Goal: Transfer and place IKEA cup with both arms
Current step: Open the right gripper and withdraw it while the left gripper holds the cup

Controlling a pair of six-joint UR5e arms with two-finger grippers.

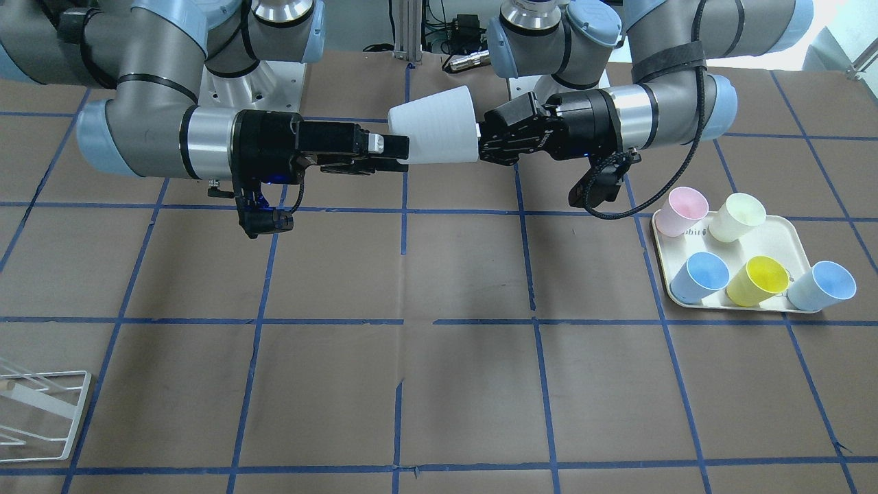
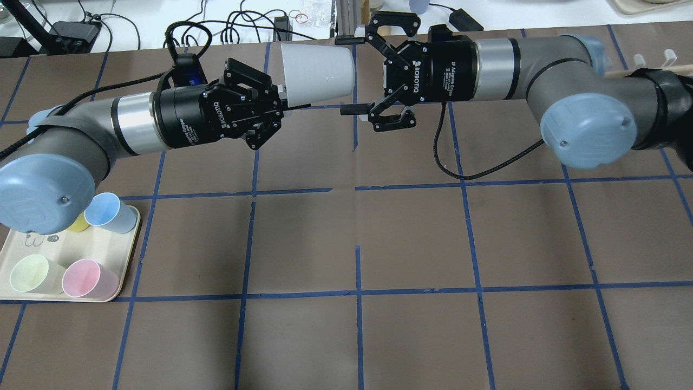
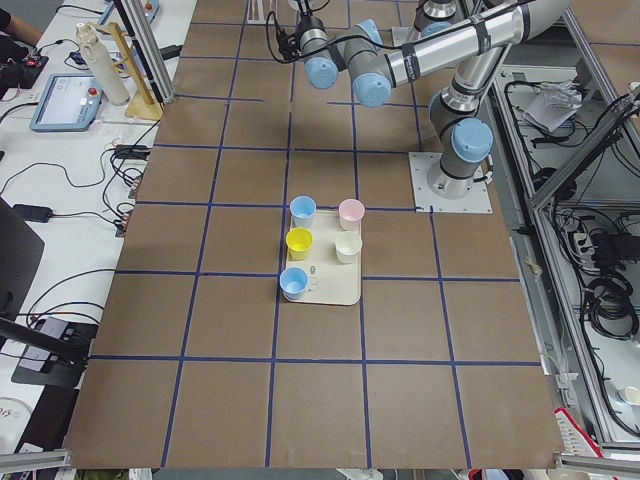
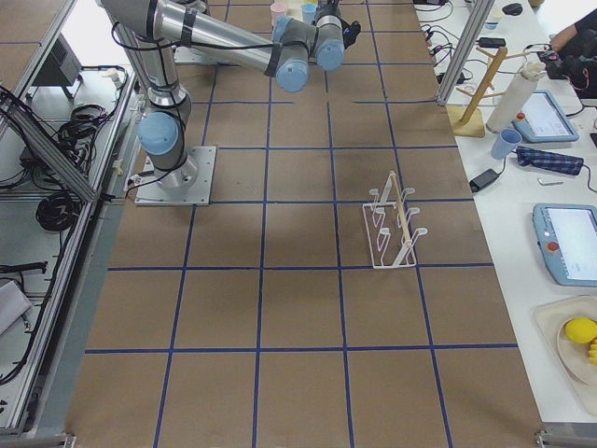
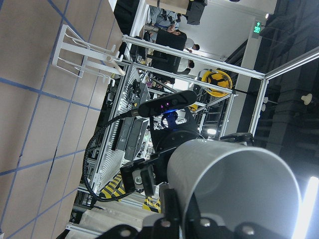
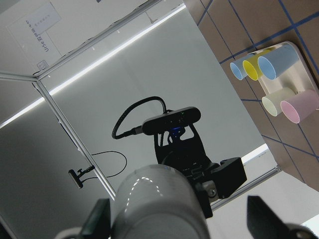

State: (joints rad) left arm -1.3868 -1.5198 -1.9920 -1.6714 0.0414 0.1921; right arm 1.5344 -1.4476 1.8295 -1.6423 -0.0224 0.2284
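So the left gripper has its black fingers pinched on the rim of the IKEA cup. It's smooth, pale, tapered plastic, held sideways in mid-air over the brown table. The right gripper is spread wide, pads straddling the narrow base end with gaps either side.

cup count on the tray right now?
5: pink cup and pale green-cream cup in the row nearer the robot; light blue cup, yellow cup and second light blue cup in the far row. None looks hidden.
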